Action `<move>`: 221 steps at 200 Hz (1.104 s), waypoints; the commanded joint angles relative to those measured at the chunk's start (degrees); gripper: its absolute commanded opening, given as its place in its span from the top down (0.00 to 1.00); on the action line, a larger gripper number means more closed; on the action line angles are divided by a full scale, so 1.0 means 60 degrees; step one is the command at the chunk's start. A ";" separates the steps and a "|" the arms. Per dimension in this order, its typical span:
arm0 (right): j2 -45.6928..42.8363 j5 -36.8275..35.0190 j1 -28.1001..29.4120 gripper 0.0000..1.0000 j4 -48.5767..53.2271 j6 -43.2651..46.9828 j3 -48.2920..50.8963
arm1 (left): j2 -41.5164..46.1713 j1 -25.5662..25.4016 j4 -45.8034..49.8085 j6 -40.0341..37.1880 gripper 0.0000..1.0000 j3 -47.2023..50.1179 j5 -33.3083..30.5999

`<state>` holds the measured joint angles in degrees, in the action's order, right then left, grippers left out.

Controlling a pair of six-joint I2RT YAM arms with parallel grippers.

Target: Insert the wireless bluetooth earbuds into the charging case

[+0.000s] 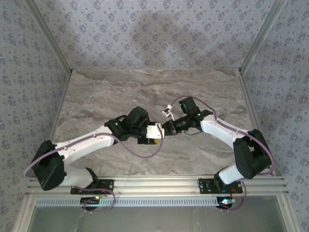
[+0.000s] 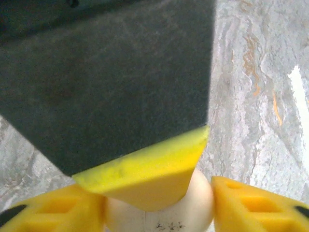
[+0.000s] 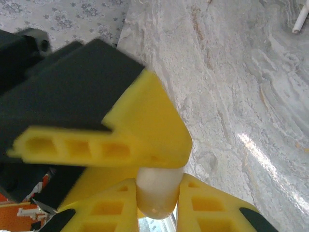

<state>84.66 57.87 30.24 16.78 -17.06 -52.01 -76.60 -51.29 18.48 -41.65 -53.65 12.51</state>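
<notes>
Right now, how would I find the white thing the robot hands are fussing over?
Look at the middle of the marble table, where the left gripper and right gripper meet nose to nose. Between the left gripper's yellow fingers sits a white rounded lump. Everything crowding it is black or yellow and blocky. The lump is smooth, egg-shaped and creamy white.

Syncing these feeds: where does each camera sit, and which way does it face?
Top external: above and behind the bases, looking down on the table; both arms whole, left gripper and right gripper tip to tip mid-table.
Left wrist: on the left arm, looking along its own fingers at a white piece, the right arm's finger across it.
Right wrist: on the right arm, looking past its own fingers at a white piece and the left arm's finger.
Shared: both wrist views catch the other arm's finger and the marble.
</notes>
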 commanded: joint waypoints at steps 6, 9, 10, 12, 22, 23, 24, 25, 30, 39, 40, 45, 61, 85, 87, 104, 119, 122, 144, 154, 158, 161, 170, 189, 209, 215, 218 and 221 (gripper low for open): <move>-0.0617 -0.0597 -0.0226 0.84 -0.0177 0.0259 0.0152 | 0.0544 0.0255 -0.1640 0.0873 0.30 0.0269 -0.0043; -0.0718 -0.0693 -0.0276 0.85 -0.0225 0.0284 0.0221 | 0.0600 0.0310 -0.1745 0.0975 0.29 0.0326 -0.0017; -0.0756 -0.0730 -0.0300 0.85 -0.0251 0.0297 0.0240 | 0.0619 0.0327 -0.1782 0.1014 0.29 0.0342 -0.0011; -0.0833 -0.0795 -0.0332 0.85 -0.0299 0.0324 0.0284 | 0.0644 0.0377 -0.1847 0.1087 0.27 0.0372 0.0011; -0.1272 -0.1241 -0.0514 0.85 -0.0585 0.0508 0.0561 | 0.0798 0.0575 -0.2260 0.1521 0.22 0.0560 0.0027; -0.1319 -0.1305 -0.0528 0.85 -0.0628 0.0526 0.0594 | 0.0813 0.0592 -0.2304 0.1573 0.22 0.0576 0.0033; -0.1372 -0.1366 -0.0543 0.85 -0.0657 0.0542 0.0625 | 0.0828 0.0615 -0.2340 0.1620 0.22 0.0591 0.0043; -0.1428 -0.1425 -0.0565 0.85 -0.0701 0.0557 0.0662 | 0.0842 0.0626 -0.2381 0.1651 0.22 0.0606 0.0055; -0.1665 -0.1734 -0.0674 0.85 -0.0906 0.0592 0.0836 | 0.0907 0.0750 -0.2530 0.1802 0.22 0.0680 0.0121; -0.2084 -0.2094 -0.0892 0.85 -0.1293 0.0666 0.1144 | 0.1034 0.0900 -0.2725 0.2046 0.21 0.0752 0.0279; -0.2121 -0.2112 -0.0915 0.84 -0.1334 0.0678 0.1171 | 0.1048 0.0915 -0.2749 0.2077 0.21 0.0760 0.0283; -0.2329 -0.2195 -0.1028 0.84 -0.1556 0.0690 0.1320 | 0.1110 0.0974 -0.2896 0.2254 0.21 0.0813 0.0313; -0.2958 -0.2443 -0.1506 0.85 -0.2279 0.0813 0.1811 | 0.1233 0.1248 -0.3312 0.2752 0.22 0.0990 0.0549; -0.3622 -0.2687 -0.2087 0.85 -0.2592 0.1654 0.2162 | 0.1285 0.1965 -0.4363 0.3870 0.23 0.1477 0.1545; -0.3651 -0.2657 -0.2156 0.85 -0.2573 0.1744 0.2164 | 0.1272 0.2057 -0.4452 0.3984 0.23 0.1512 0.1722; -0.3843 -0.2169 -0.2629 0.85 -0.2404 0.2482 0.2035 | 0.1227 0.2499 -0.5179 0.4803 0.25 0.1780 0.2641; -0.4087 -0.1857 -0.2810 0.85 -0.2332 0.3172 0.1998 | 0.1287 0.2613 -0.5735 0.5059 0.26 0.2031 0.2847; -0.4145 -0.1826 -0.2813 0.85 -0.2341 0.3300 0.1997 | 0.1306 0.2610 -0.5845 0.5086 0.27 0.2092 0.2891; -0.4514 -0.1782 -0.2834 0.84 -0.2361 0.4189 0.2019 | 0.1414 0.2690 -0.6835 0.5280 0.28 0.2518 0.3529; -0.4608 -0.1648 -0.2842 0.83 -0.2398 0.4522 0.2017 | 0.1386 0.2703 -0.7042 0.5301 0.29 0.2573 0.3890; -0.4630 -0.1549 -0.2831 0.83 -0.2411 0.4667 0.2018 | 0.1365 0.2700 -0.7023 0.5280 0.30 0.2562 0.4021; -0.4640 -0.1468 -0.2837 0.83 -0.2440 0.4748 0.2023 | 0.1345 0.2706 -0.7024 0.5273 0.30 0.2556 0.4122; -0.4665 -0.1114 -0.2839 0.82 -0.2493 0.5197 0.2057 | 0.1301 0.2707 -0.6993 0.5228 0.32 0.2526 0.4461; -0.4736 -0.0024 -0.2700 0.81 -0.2600 0.6559 0.2251 | 0.1254 0.2699 -0.7067 0.5115 0.34 0.2519 0.5128; -0.4671 0.0445 -0.2482 0.81 -0.2484 0.7334 0.2183 | 0.1253 0.2704 -0.6963 0.4812 0.37 0.2482 0.5626; -0.4596 0.0642 -0.2433 0.81 -0.2302 0.7538 0.2072 | 0.1267 0.2700 -0.6850 0.4697 0.39 0.2442 0.5733; -0.4551 0.0747 -0.2411 0.81 -0.2136 0.7689 0.1999 | 0.1267 0.2703 -0.6800 0.4656 0.39 0.2414 0.5793; -0.4518 0.0843 -0.2391 0.81 -0.2018 0.7798 0.1946 | 0.1256 0.2703 -0.6753 0.4623 0.40 0.2389 0.5857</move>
<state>57.14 55.18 14.72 2.39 19.84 -38.92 -69.78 -35.35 -21.02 -11.51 -38.28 40.80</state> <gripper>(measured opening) 0.194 0.619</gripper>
